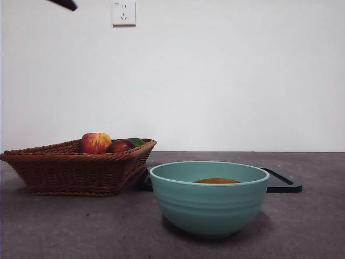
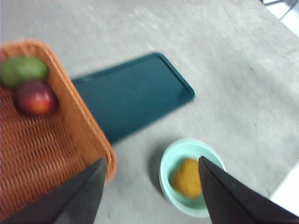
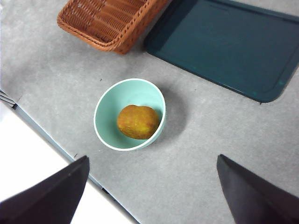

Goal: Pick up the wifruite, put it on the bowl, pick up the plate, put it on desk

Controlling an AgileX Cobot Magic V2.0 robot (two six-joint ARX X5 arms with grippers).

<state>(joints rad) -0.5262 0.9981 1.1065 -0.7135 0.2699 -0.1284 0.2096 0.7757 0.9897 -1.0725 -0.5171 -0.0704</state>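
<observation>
The wifruite (image 3: 138, 122) lies inside the bowl (image 1: 209, 202), which stands on the desk (image 1: 81, 226). Behind the bowl lies the flat dark plate (image 3: 224, 46), and beside that a wicker basket (image 1: 70, 170) with an apple (image 1: 95, 142). Above the bowl, the left gripper (image 2: 149, 186) hangs part open and the right gripper (image 3: 149, 186) spread wide, both holding nothing.

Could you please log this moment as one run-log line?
fruit: in bowl | tray: on desk | left gripper: part open | right gripper: open

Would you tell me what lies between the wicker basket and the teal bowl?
Only bare desk separates basket from bowl, seen in the right wrist view.
</observation>
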